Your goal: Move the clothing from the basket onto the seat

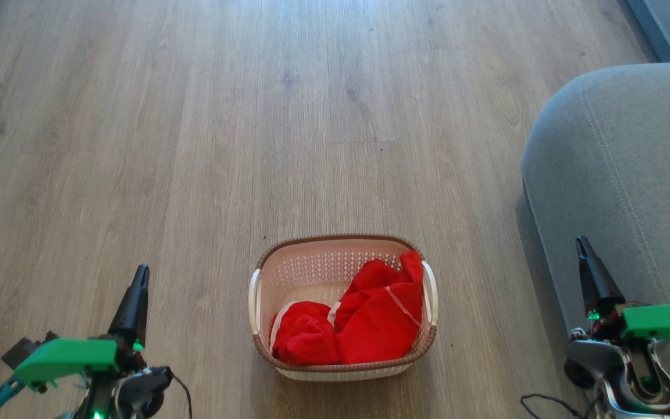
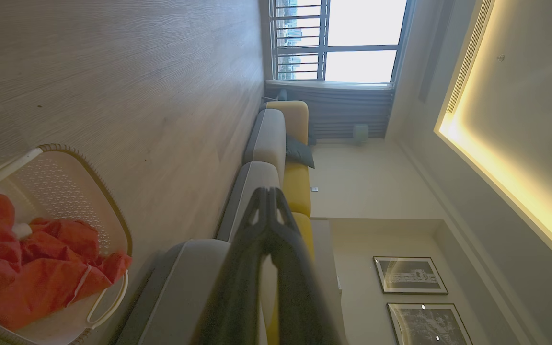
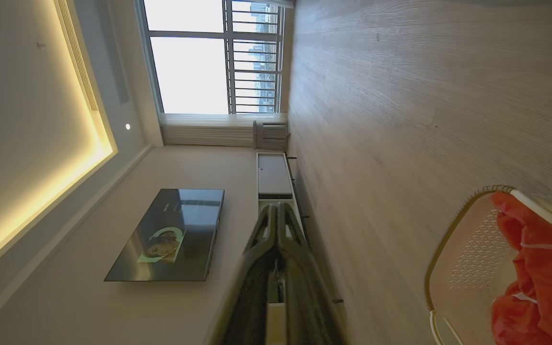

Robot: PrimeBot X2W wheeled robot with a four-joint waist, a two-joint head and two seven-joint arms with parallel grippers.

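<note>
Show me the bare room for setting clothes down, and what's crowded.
The grey seat top, right of the basket, is bare. The wooden floor ahead and left of the basket is bare too. Crowded: the basket's near-right half, piled with red clothing.

PrimeBot's left tool (image 1: 142,273) and right tool (image 1: 581,243) are pairs of long, tapering black fingers, each beside a bright green housing (image 1: 67,355) with a small green light. Thin black cables (image 1: 182,397) trail from both wrists; the right wrist (image 1: 631,372) shows bare silver metal.
</note>
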